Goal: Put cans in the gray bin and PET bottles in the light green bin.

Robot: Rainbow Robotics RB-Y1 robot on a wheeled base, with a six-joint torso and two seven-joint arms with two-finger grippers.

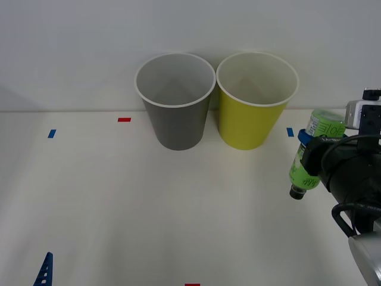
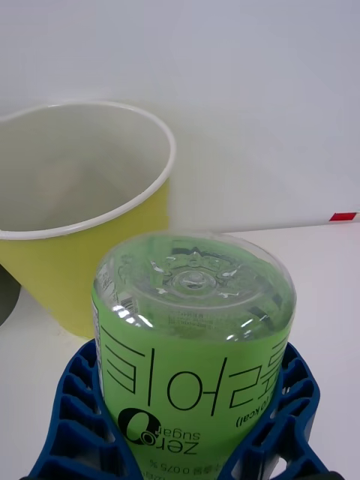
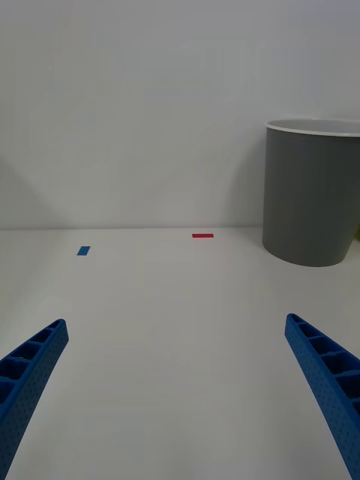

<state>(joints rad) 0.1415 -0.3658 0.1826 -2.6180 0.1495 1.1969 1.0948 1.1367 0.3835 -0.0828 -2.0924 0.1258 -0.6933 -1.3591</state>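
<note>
The right gripper hangs above the table's right edge, its blue fingers pinching the bottle. The bottle is held off the table, tilted with its black cap down and toward the near edge, just right of the green bin. The gray bin stands beside the green bin at the far edge, rims nearly touching. The left gripper waits well above the table by the near left corner, jaws spread wide.

Right gripper fingers largely masked by the PET bottle; its cap end falls below the right wrist view. Gray bin cut by the picture edge. Left gripper mostly out of frame.
</note>
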